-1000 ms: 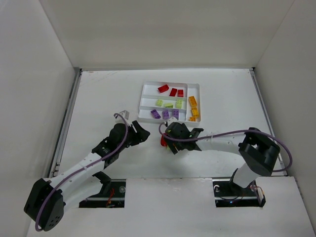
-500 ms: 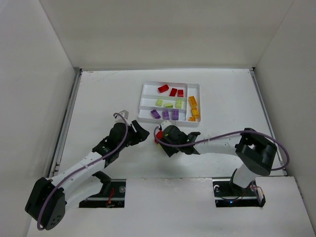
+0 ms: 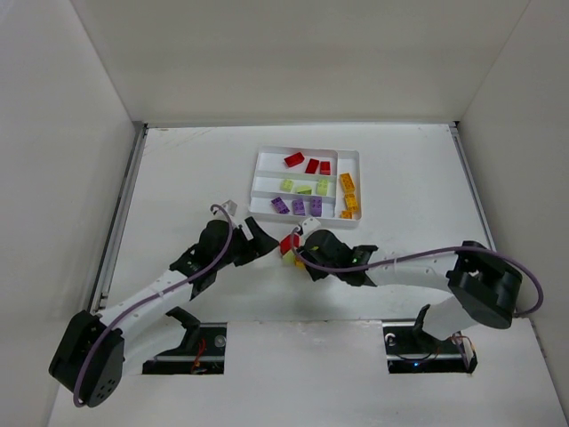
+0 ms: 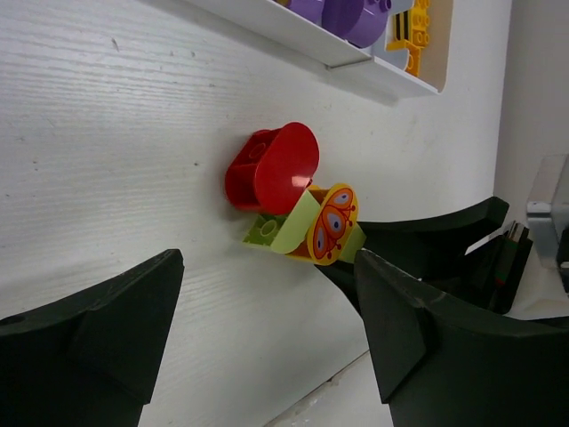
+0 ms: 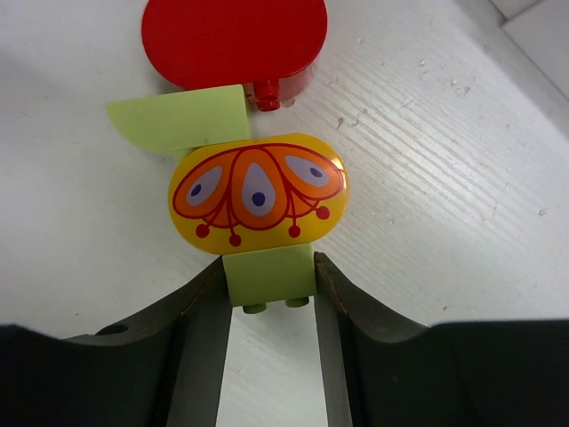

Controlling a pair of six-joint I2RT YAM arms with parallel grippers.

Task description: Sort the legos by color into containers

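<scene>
A small cluster of legos lies on the table just in front of the white tray [image 3: 258, 169]: a red rounded piece [image 5: 233, 40], a lime piece [image 5: 182, 117], a yellow-orange patterned oval [image 5: 258, 193] and a lime brick [image 5: 267, 277]. My right gripper [image 5: 268, 265] is shut on that lime brick, one finger on each side. My left gripper [image 4: 267, 338] stands open, a short way from the cluster [image 4: 293, 200], with nothing between its fingers. From above, the red piece [image 3: 289, 242] sits between the left gripper [image 3: 263, 240] and the right gripper [image 3: 304, 255].
The tray's long slots hold red legos [image 3: 310, 165], lime legos [image 3: 304, 188] and purple legos [image 3: 299, 206]. Its crosswise end slot holds orange-yellow legos [image 3: 349, 197]. The tray's near wall [image 4: 293, 31] is close behind the cluster. White walls enclose the table.
My left gripper has opened and now stands apart from the cluster. My right gripper has closed on the lime brick, and its arm has shifted slightly right.
</scene>
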